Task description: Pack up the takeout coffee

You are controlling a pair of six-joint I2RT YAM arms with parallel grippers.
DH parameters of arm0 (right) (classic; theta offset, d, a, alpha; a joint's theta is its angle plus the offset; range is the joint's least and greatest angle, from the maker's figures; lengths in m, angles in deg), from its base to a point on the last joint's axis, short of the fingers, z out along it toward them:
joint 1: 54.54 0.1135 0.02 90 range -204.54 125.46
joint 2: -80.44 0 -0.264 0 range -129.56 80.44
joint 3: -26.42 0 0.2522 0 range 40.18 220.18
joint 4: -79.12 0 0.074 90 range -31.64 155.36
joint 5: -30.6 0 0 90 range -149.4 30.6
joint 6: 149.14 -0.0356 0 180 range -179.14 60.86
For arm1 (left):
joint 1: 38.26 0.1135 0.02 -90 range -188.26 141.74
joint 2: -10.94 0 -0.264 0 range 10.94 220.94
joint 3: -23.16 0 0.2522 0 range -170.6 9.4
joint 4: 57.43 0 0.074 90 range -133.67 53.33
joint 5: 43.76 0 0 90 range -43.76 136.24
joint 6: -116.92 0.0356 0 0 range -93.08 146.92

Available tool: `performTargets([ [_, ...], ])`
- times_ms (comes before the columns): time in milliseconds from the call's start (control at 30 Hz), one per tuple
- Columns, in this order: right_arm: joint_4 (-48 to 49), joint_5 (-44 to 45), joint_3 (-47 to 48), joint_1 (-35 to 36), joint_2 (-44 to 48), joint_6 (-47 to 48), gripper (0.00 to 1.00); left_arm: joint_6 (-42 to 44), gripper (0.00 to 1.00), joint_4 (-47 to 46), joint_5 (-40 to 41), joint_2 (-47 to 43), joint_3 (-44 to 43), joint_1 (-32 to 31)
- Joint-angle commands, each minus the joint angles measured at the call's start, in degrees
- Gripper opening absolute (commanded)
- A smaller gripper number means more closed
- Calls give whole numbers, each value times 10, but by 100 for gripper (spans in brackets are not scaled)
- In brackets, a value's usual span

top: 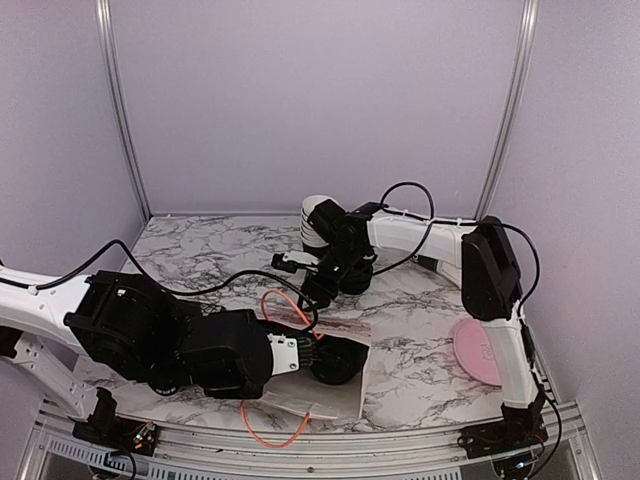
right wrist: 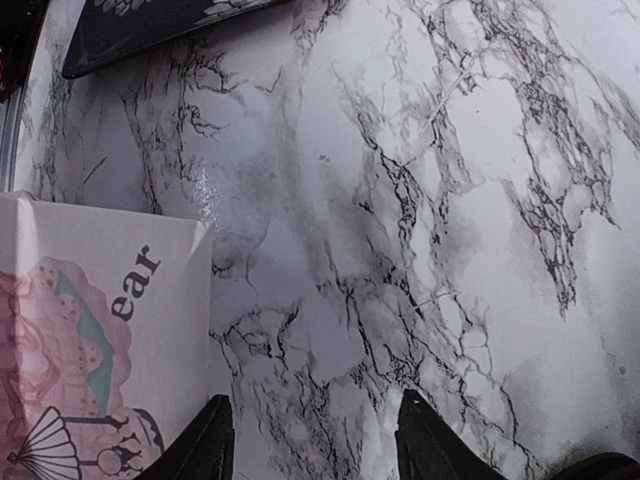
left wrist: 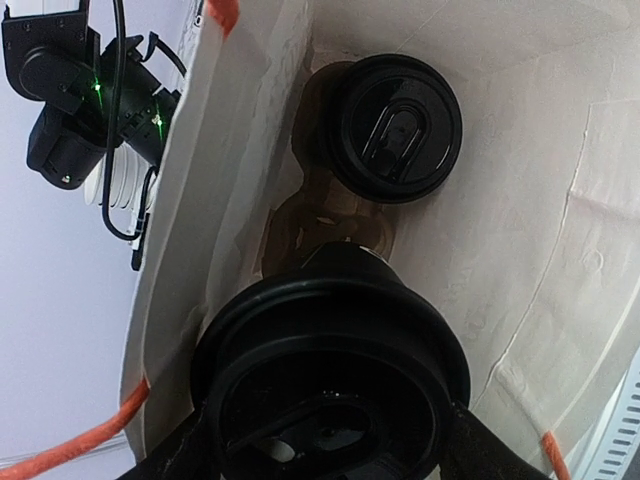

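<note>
Marbled white-and-grey tabletop [top: 420,300], shut in by lilac walls [top: 320,100] at 9, 12 and 3 o'clock, with an aluminium rail [top: 330,445] along the near edge at 6. Open room mostly at 10 to 11 o'clock of centre and again at 4 o'clock, short of a pink disc [top: 474,350] lying flat near the 3 o'clock wall. At 6 o'clock of centre, a white paper bag [top: 340,395] standing upright, orange handles [top: 270,435] loose, one looping out past the near edge. Reaching into the bag's mouth from 9 o'clock, the left end effector [left wrist: 330,455], fingers [left wrist: 490,455] spread wide and closed against either side of a takeout coffee cup [left wrist: 330,370], lidded in black, just inside the bag. Deeper in, at 12 o'clock in the left wrist view, a second takeout coffee cup [left wrist: 398,125], lidded too and apart from the first, with a brown cup holder at the bottom of the bag between the two. Tight quarters there, bag walls close at 9 and 3 o'clock of both cups. At 12 o'clock of the bag, the right end effector [right wrist: 315,410] over bare marble, roughly half open, nothing between its fingers. At 8 o'clock in its own view, a printed white panel [right wrist: 100,300] with pink and teal artwork, a line-drawn fan and the readable black letters "ear", the rest cut off. Behind the right wrist at 12 o'clock, a stack of white-lined cups [top: 312,215], partly hidden.
</note>
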State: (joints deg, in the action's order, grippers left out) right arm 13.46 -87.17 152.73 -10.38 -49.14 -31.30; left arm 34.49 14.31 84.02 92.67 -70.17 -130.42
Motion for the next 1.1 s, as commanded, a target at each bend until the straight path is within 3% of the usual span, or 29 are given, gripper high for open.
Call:
performTargets([
  [0,-8,-33,8,9,-19,-6,54,44,49,-37,10,9,15,-4],
  [367,-20,-51,7,27,-28,2,53,84,50,-64,-8,25,45,3],
  [1067,-31,-90,0,32,-48,1,53,155,50,-136,82,28,109,6],
])
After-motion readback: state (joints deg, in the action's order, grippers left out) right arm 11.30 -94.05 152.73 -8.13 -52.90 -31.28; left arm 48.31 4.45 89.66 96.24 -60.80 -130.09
